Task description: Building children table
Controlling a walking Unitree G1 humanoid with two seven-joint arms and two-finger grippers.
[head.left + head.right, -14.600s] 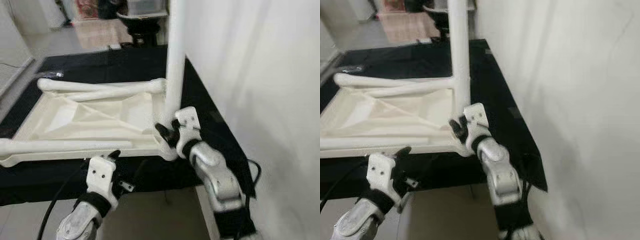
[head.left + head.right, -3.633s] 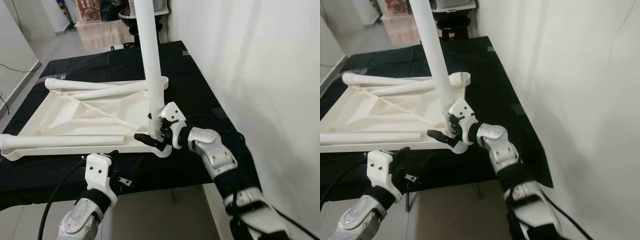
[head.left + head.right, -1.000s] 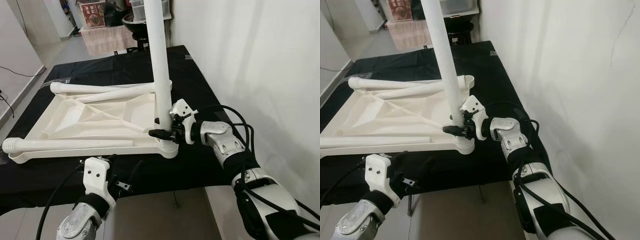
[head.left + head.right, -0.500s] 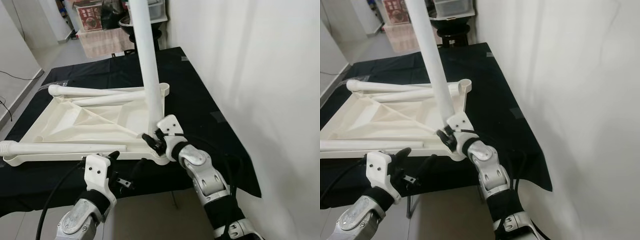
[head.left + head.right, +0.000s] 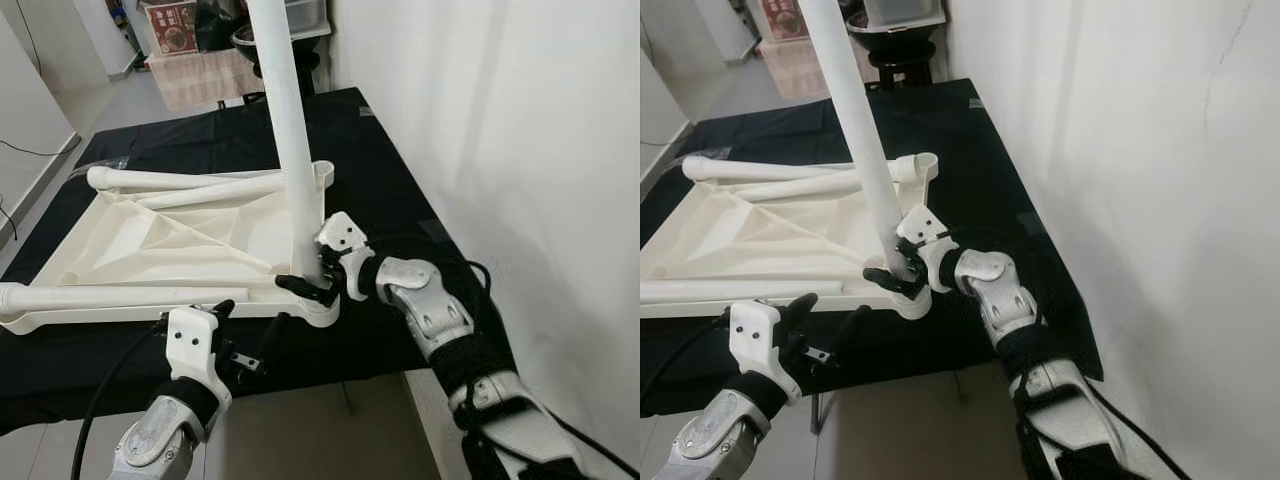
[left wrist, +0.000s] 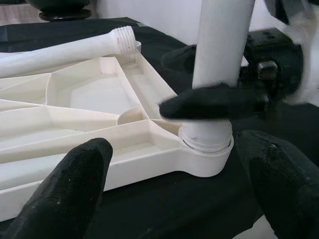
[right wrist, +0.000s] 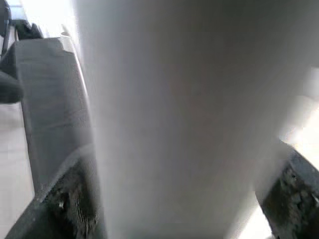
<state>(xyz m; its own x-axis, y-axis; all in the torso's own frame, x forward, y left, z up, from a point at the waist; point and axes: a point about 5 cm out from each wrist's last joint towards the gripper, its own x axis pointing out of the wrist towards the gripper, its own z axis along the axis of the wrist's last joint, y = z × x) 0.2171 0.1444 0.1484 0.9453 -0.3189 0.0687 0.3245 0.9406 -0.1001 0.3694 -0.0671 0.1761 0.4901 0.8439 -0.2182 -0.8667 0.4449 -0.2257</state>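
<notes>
Left eye view: right pincer pinches the upright leg just above its corner socket in the upturned tabletop. Left pincer, spread, waits nearby. Tilted, the leg may cross-thread.

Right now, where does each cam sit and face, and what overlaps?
Left eye: head, looking down at the upturned table top on the black cloth; both arms show.
Right eye: same scene; right gripper clamps the upright leg.
Left wrist: low at the near edge, between its open fingers, facing the corner socket.
Right wrist: pressed against the leg, fingers at the edges.
Shared: leg base and socket, in both eyes and left wrist.
</notes>
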